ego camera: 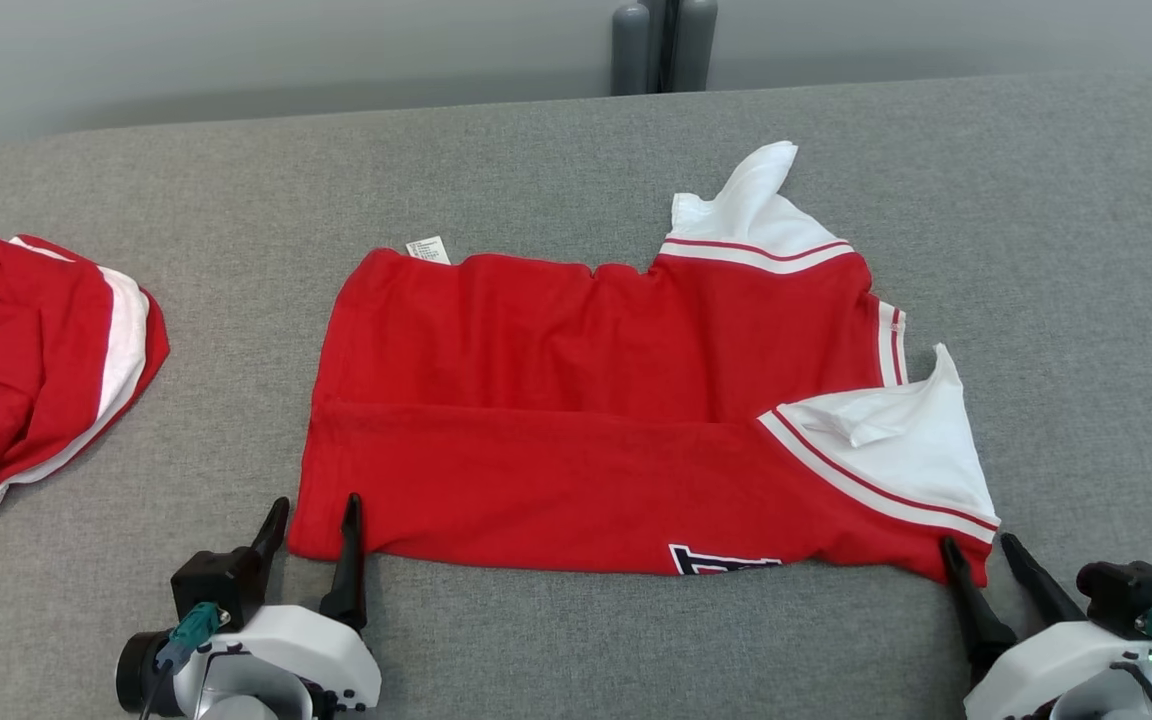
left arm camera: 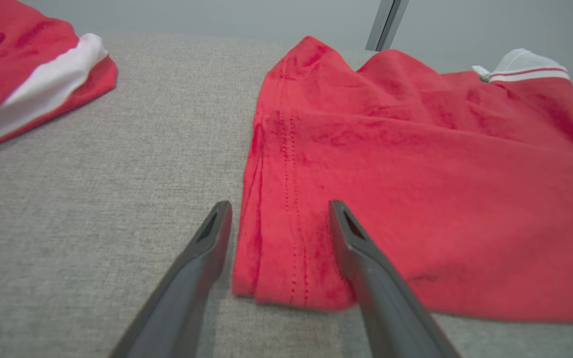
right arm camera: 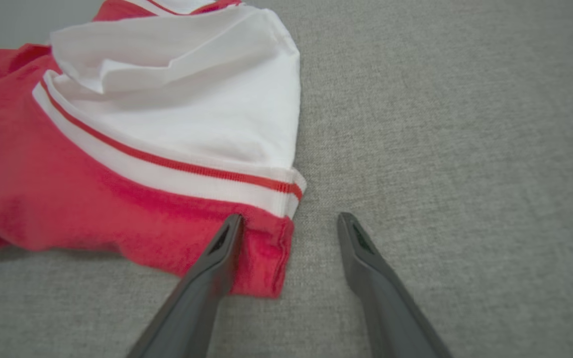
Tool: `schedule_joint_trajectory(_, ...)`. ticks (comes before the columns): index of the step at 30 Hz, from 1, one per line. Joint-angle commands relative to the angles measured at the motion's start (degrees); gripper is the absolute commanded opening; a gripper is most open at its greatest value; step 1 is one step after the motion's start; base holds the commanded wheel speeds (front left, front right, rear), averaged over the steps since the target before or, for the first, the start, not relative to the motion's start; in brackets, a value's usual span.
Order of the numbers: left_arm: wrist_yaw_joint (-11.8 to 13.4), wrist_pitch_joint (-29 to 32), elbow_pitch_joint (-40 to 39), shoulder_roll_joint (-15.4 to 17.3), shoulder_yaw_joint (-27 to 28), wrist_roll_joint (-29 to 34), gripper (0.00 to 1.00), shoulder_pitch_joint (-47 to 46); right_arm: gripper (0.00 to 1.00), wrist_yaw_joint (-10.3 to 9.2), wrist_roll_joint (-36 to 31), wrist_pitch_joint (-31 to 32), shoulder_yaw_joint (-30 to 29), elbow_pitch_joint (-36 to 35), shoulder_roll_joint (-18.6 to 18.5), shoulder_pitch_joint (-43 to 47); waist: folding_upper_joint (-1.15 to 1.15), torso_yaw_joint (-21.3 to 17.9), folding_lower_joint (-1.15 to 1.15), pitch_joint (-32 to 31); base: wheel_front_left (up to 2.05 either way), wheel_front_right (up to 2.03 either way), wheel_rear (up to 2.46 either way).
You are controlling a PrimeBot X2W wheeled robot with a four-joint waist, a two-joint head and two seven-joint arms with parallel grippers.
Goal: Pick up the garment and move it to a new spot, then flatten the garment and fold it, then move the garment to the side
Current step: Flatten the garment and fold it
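The garment (ego camera: 576,420), a red shirt with white striped sleeves, lies spread on the grey cloth surface with its near half folded over. My left gripper (ego camera: 319,515) is open at the shirt's near left corner (left arm camera: 286,268), which lies between the two fingers. At the near right corner my right gripper (ego camera: 978,550) is open too; its left finger (right arm camera: 219,248) rests on the red hem (right arm camera: 266,258) and the other stands on bare cloth. Nothing is pinched in either one.
A second red and white garment (ego camera: 36,370) lies crumpled at the far left of the grey surface (ego camera: 1086,300). Two dark grey posts (ego camera: 661,45) stand behind the far edge, against a pale wall.
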Motion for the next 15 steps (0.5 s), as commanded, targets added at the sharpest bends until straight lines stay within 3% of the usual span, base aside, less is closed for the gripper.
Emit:
schedule_joint_trajectory(1, 0.0, 0.0, 0.5, 0.3, -0.1, -0.2, 1.00, -0.7, 0.07, 0.03, 0.6, 2.0, 2.6, 1.9, 1.1, 0.4, 0.00, 0.2, 0.00, 0.0, 0.00, 0.00, 0.00)
schedule_joint_trajectory(2, 0.1, 0.0, 0.7, 0.3, -0.1, -0.4, 1.00, -1.0, 0.00, 0.08, 0.9, 2.3, 3.9, 2.3, 1.0, 0.3, 0.00, 0.3, 0.00, 0.0, 0.00, 0.00, 0.00)
schedule_joint_trajectory(15, -1.8, 0.2, 7.3, 0.2, -0.7, -2.3, 1.00, -2.3, 0.00, -0.15, 4.0, 0.7, 6.1, 1.4, -3.6, -3.5, 0.00, -0.1, 0.00, -0.1, 0.00, 0.00, 0.00)
